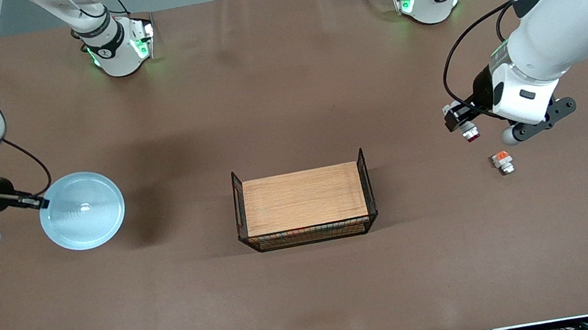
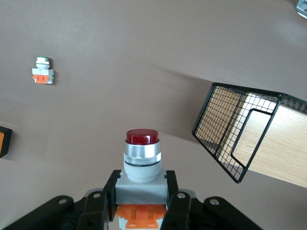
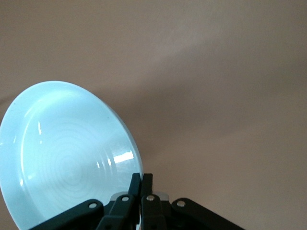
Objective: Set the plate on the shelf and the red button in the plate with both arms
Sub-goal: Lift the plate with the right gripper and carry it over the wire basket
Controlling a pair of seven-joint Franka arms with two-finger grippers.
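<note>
both jaws clenched: left [image 2: 141,201] pinching red button [image 2: 142,155], right [image 3: 142,189] pinching plate [image 3: 62,153] rim.

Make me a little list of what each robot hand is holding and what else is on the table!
left end effector: shut on the red button, up in the air toward the left arm's end of the table
right end effector: shut on the rim of the light-blue plate, lifted toward the right arm's end
wire basket: mid-table, wooden block inside
silver-tipped button: white and orange, lying on the brown tablecloth near the left end effector
</note>
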